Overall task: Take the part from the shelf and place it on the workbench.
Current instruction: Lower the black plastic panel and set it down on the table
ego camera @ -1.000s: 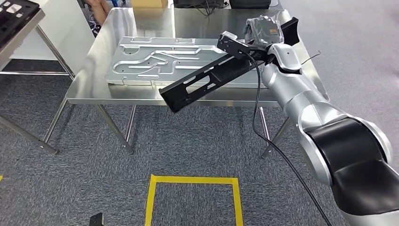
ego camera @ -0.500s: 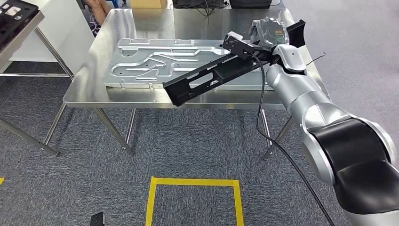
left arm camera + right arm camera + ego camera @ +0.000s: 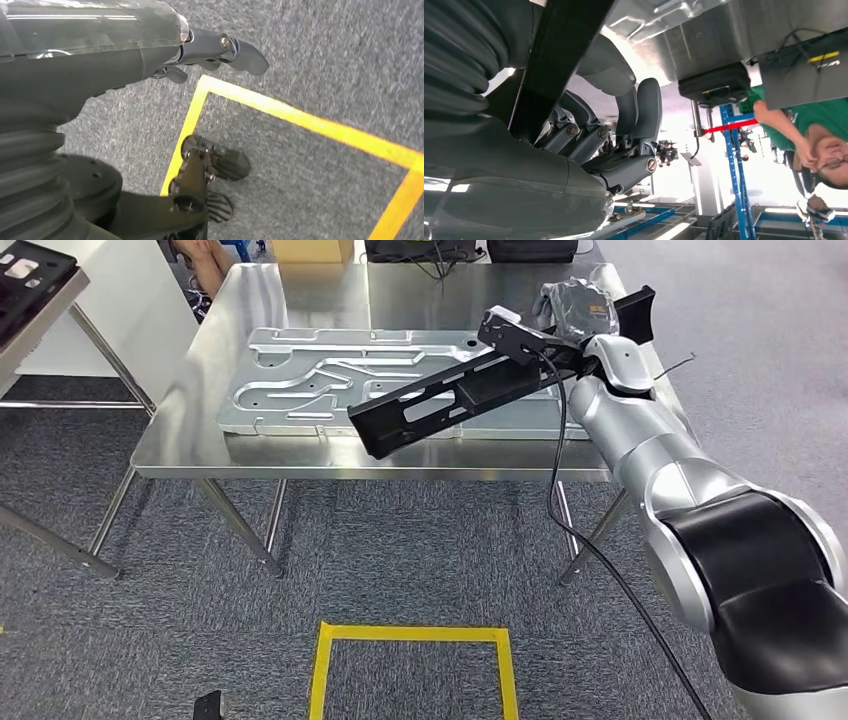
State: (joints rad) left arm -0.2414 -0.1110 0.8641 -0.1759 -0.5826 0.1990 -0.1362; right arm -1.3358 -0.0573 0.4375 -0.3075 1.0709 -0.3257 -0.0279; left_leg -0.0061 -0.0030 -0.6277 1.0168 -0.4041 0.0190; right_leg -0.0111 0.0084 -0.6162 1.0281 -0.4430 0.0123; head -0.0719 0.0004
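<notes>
The right robot hand (image 3: 588, 328) grips one end of the long black slotted plastic part (image 3: 455, 400), held tilted above the shiny steel worktop (image 3: 300, 285) and over the embossed silver metal plate (image 3: 300, 375). The carry looks nearly done; next comes lowering and release. The left robot hand (image 3: 215, 50) hangs over grey carpet, fingers loosely curled, holding nothing
</notes>
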